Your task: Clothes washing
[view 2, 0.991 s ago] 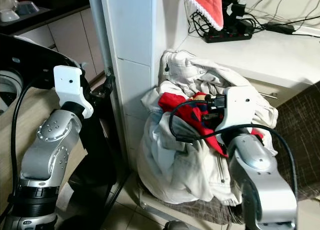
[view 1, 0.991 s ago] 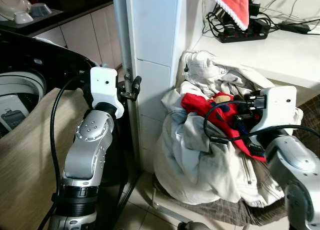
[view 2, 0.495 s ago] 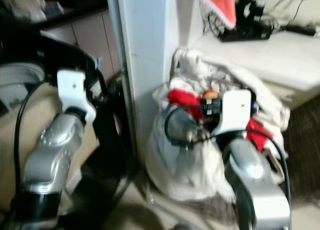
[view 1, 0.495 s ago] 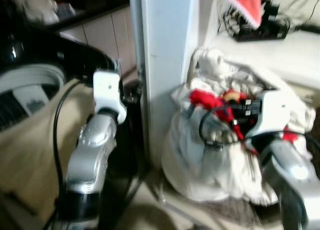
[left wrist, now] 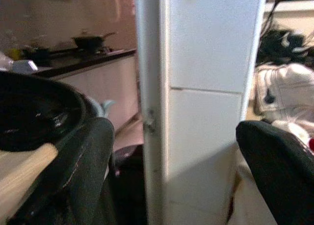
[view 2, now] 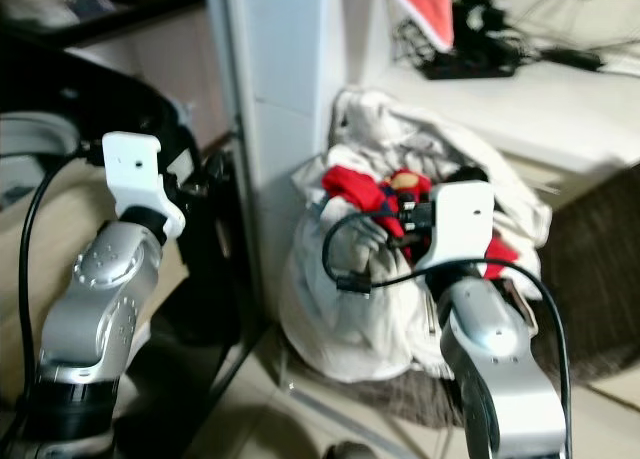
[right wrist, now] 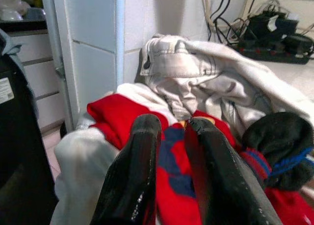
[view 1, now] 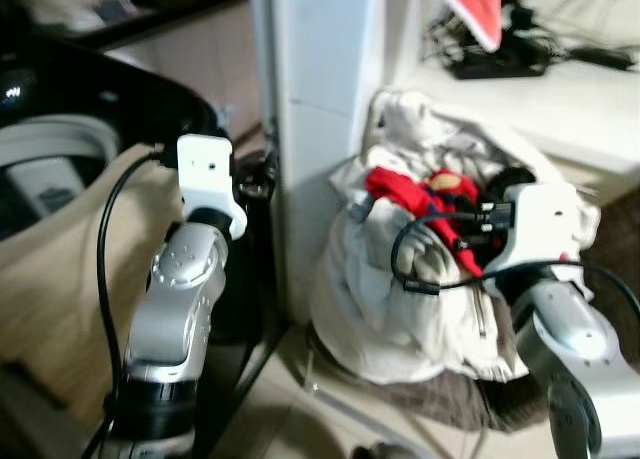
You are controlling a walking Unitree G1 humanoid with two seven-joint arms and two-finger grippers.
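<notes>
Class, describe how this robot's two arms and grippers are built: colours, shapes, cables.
The left arm and right arm are silver, rounded segments with white boxy wrist housings and looping black cables. The left gripper and right gripper each have two long black fingers.

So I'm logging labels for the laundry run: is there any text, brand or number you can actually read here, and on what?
None can be read.
White sticker on the black washing machine: print too small and blurred.
Red garment with blue patches on the white clothes pile, between the right tool's fingers: no lettering visible.
</notes>
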